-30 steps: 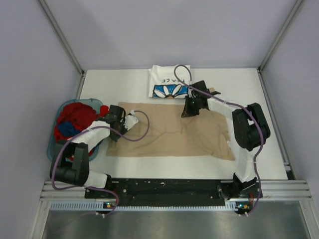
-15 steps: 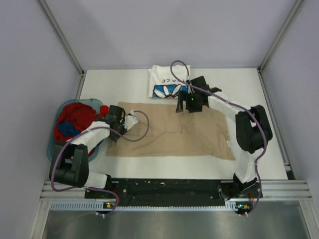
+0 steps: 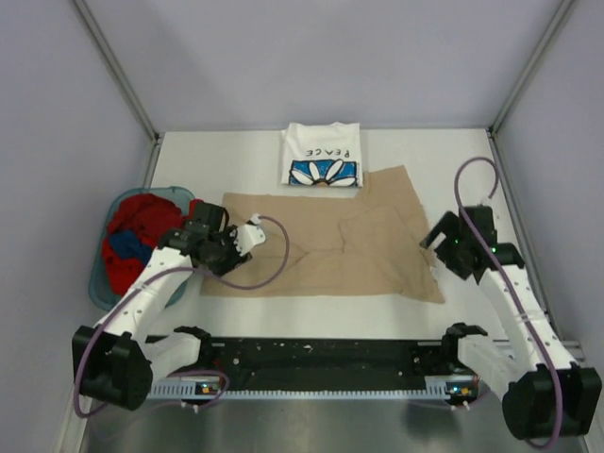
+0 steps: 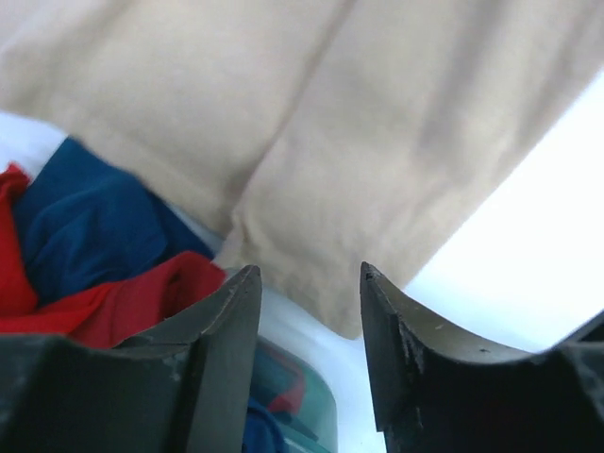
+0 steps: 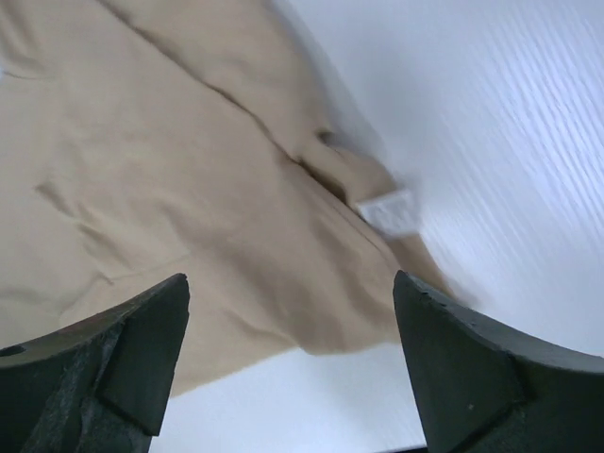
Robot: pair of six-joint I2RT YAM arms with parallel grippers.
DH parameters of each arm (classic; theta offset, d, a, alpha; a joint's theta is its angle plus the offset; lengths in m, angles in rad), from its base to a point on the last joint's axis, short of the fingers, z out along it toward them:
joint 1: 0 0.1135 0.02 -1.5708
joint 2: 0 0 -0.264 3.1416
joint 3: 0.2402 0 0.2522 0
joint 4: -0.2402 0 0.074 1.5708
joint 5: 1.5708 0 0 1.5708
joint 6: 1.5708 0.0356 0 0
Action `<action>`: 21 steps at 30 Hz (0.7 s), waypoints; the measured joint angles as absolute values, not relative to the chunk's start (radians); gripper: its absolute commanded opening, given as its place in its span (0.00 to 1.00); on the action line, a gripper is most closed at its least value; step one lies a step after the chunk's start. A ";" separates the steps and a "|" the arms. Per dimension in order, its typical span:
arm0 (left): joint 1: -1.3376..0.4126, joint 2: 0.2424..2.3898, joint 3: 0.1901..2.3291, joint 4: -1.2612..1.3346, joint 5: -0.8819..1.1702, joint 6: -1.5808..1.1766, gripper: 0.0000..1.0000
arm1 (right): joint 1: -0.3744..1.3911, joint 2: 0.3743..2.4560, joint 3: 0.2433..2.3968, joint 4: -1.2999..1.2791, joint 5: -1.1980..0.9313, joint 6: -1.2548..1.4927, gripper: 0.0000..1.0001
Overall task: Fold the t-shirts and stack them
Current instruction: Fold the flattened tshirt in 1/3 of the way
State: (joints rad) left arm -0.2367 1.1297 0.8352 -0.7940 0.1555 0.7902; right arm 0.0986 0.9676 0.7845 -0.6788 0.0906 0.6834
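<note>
White table: teal basket holds red and blue shirts.

White table, seemingly lavender walls

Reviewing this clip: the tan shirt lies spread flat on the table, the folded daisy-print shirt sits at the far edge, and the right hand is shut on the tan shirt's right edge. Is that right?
Not quite. The right hand is open and holds nothing; the right wrist view shows its fingers wide apart above the tan shirt. The rest stands: the tan shirt lies spread flat, the folded daisy-print shirt at the far edge.
</note>
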 measured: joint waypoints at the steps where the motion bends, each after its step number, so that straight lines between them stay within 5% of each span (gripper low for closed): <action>1: -0.249 1.111 0.825 -0.815 0.175 0.814 0.52 | 0.073 0.931 0.739 -0.714 0.080 0.728 0.75; 11: -0.274 1.102 0.596 -0.799 0.068 0.900 0.56 | -0.057 0.790 0.493 -0.928 0.004 1.137 0.66; 17: -0.274 1.135 0.539 -0.688 0.027 0.919 0.53 | -0.057 0.807 0.425 -0.934 0.028 1.303 0.40; 19: -0.276 1.136 0.537 -0.661 0.015 0.920 0.42 | -0.057 0.807 0.413 -0.931 0.059 1.343 0.22; 21: -0.276 1.140 0.532 -0.625 0.000 0.916 0.16 | -0.057 0.807 0.406 -0.924 0.094 1.372 0.12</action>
